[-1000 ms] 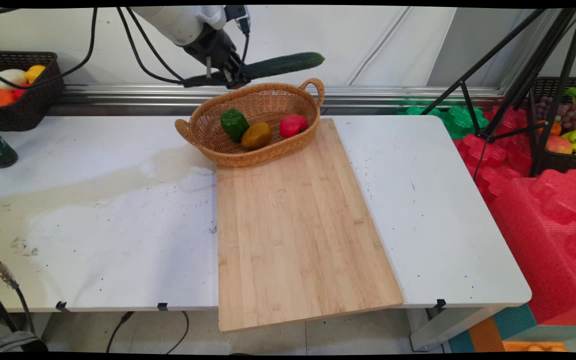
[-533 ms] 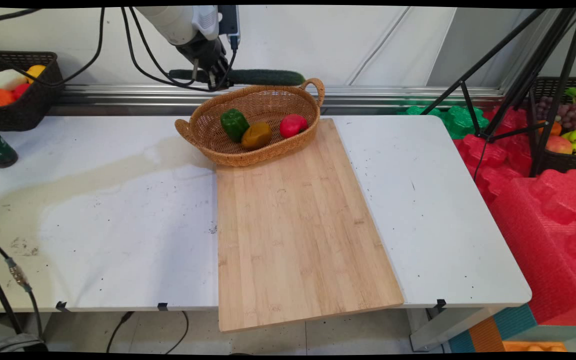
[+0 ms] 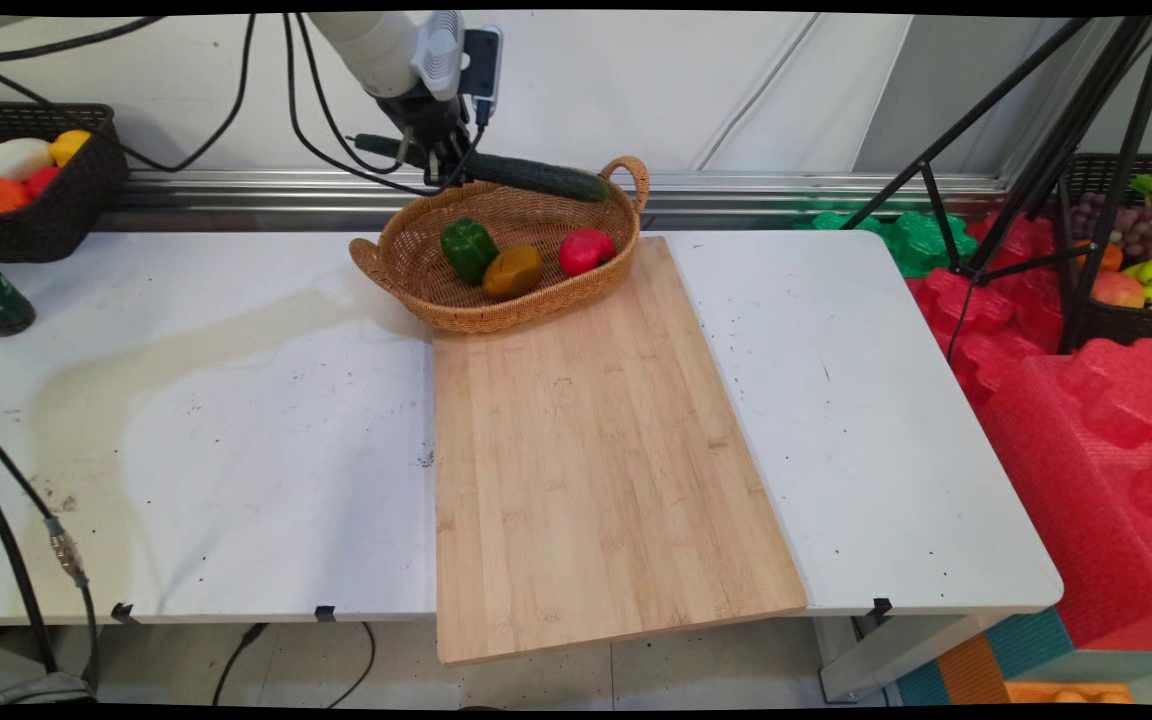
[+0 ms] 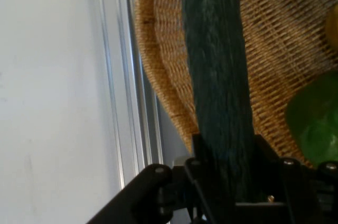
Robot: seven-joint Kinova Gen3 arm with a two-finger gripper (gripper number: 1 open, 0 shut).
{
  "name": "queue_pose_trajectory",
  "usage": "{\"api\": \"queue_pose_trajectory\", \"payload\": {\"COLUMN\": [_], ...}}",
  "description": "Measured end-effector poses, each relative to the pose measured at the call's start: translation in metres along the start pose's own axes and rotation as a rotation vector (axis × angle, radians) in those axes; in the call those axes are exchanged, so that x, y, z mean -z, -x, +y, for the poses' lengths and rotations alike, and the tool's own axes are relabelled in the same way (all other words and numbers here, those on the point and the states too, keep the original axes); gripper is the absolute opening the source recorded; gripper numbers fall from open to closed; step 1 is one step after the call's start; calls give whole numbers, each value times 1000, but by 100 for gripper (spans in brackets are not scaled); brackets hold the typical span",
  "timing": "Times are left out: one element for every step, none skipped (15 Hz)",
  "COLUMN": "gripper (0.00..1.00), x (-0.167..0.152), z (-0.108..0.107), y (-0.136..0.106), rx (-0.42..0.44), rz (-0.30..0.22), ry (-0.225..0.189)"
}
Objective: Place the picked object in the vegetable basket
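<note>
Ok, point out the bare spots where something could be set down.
The cutting board is bare below the wicker basket. The white table is bare left of the board, and right of it to the edge. The basket is crowded: green pepper, brown fruit, red apple, with the end effector holding the cucumber above its far rim.

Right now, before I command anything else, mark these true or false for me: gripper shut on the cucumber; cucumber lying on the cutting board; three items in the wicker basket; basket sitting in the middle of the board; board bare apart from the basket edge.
1. The gripper is shut on the cucumber. True.
2. The cucumber lies on the cutting board. False: it is held above the wicker basket.
3. The basket holds three items. True: green pepper, brownish piece, red fruit.
4. The basket sits mid-board. False: it is at the board's far end.
5. The board is otherwise bare. True.
</note>
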Motion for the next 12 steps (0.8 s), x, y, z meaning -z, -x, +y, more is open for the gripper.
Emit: {"api": "queue_pose_trajectory", "payload": {"gripper": [0, 0, 0, 0, 0, 0, 100, 100, 100, 100, 100, 100], "x": [-5, -7, -12, -17, -20, -23, -26, -29, -31, -32, -33, -34], "z": [-1, -2, -4, -5, -6, -7, -8, -9, -9, -10, -10, -11], "y": [-2, -3, -6, -8, -10, -12, -13, -14, -15, -17, -18, -19], "rx": [-14, -22, -34, -50, -60, -69, -79, -87, -93, -100, -107, -111], "rz": [-2, -3, -5, -7, -8, -10, -11, -12, -11, -11, -11, -11], "ry": [7, 12, 18, 26, 31, 35, 39, 44, 46, 48, 47, 44]}}
